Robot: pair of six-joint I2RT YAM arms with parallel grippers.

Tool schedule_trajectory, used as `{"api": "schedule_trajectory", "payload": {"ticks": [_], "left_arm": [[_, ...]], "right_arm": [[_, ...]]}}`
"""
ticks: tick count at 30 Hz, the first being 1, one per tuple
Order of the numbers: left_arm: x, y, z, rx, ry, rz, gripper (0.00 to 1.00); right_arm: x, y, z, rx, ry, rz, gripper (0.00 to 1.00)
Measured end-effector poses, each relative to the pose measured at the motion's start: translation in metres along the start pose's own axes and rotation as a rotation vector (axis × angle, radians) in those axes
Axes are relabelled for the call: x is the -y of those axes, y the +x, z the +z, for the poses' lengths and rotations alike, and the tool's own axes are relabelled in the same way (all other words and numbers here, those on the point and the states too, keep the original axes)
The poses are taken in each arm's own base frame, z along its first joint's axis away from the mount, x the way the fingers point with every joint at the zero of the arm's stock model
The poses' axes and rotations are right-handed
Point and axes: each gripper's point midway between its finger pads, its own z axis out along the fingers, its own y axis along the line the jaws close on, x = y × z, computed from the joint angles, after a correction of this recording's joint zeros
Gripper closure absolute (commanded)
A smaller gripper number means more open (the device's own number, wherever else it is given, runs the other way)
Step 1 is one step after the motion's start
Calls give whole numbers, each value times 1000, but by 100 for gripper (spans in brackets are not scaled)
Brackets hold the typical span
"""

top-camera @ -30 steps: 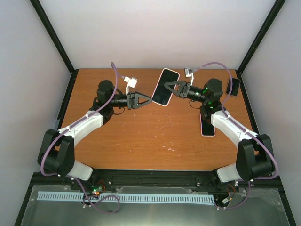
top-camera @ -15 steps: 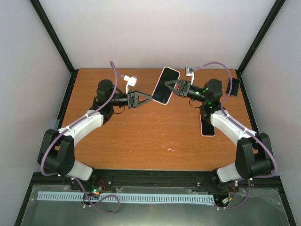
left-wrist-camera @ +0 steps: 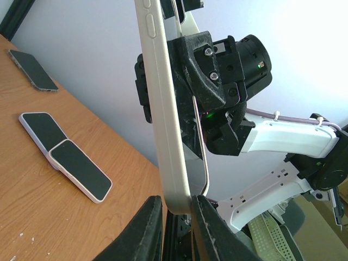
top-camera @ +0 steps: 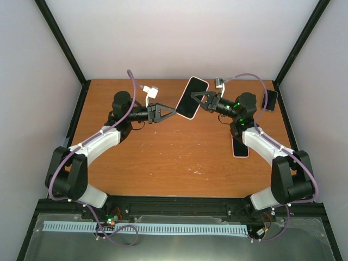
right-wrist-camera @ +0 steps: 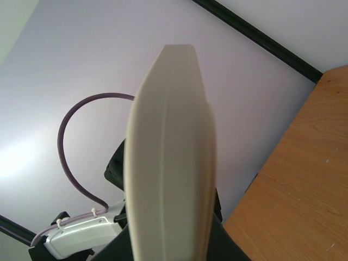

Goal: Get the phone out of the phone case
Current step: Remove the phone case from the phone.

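A phone [top-camera: 185, 109] with a dark screen sits in a cream-white phone case [top-camera: 199, 81] and is held tilted in the air over the far middle of the table. My right gripper [top-camera: 194, 98] is shut on its right side; in the right wrist view the phone case edge [right-wrist-camera: 168, 136] fills the middle, clamped between my right gripper [right-wrist-camera: 168, 246] fingers. My left gripper [top-camera: 174, 113] comes from the left. Its jaws are closing on the bottom corner of the phone case [left-wrist-camera: 163, 109]. In the left wrist view my left gripper [left-wrist-camera: 176, 200] has its pads on either side of that corner.
A pink-cased phone [top-camera: 240, 145] lies on the wooden table [top-camera: 163, 157] under my right forearm. A dark phone [top-camera: 269, 99] lies at the far right edge. The left wrist view shows these spare phones [left-wrist-camera: 81, 169] [left-wrist-camera: 32, 69] lying flat. White walls and black frame posts enclose the table.
My left gripper's jaws have narrowed from open around the case's bottom corner. The right gripper kept its hold, and the phone barely shifted.
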Motion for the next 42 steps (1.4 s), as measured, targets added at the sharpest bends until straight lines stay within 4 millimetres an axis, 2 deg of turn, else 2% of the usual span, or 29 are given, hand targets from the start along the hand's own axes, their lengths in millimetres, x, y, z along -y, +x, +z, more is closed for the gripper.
{"api": "schedule_trajectory", "payload": {"ticks": [21, 24, 27, 29, 31, 33, 36, 38, 42], "left_arm": [[-17, -6, -5, 51, -69, -38, 85], [-35, -1, -7, 65, -131, -95, 85], [-77, 26, -13, 53, -242, -238, 83], [-96, 43, -18, 37, -294, -313, 79], [-103, 50, -20, 28, -318, -344, 70], [-98, 46, -21, 30, -307, -319, 59], [-78, 37, -21, 25, -255, -259, 48], [-62, 29, -21, 22, -214, -207, 44], [-27, 11, -22, 16, -120, -102, 42]], "right_arm": [[7, -7, 0, 36, 7, 40, 97], [-3, -7, 1, 29, -28, 34, 97], [-38, -1, 5, -14, -121, -20, 97], [-57, 1, 5, -30, -163, -59, 97], [-66, 1, 3, -34, -185, -85, 97], [-69, 1, 1, -33, -192, -99, 97], [-67, -1, -1, -33, -187, -101, 97], [-67, -1, -2, -35, -185, -105, 97], [-65, -1, -3, -39, -182, -105, 97]]}}
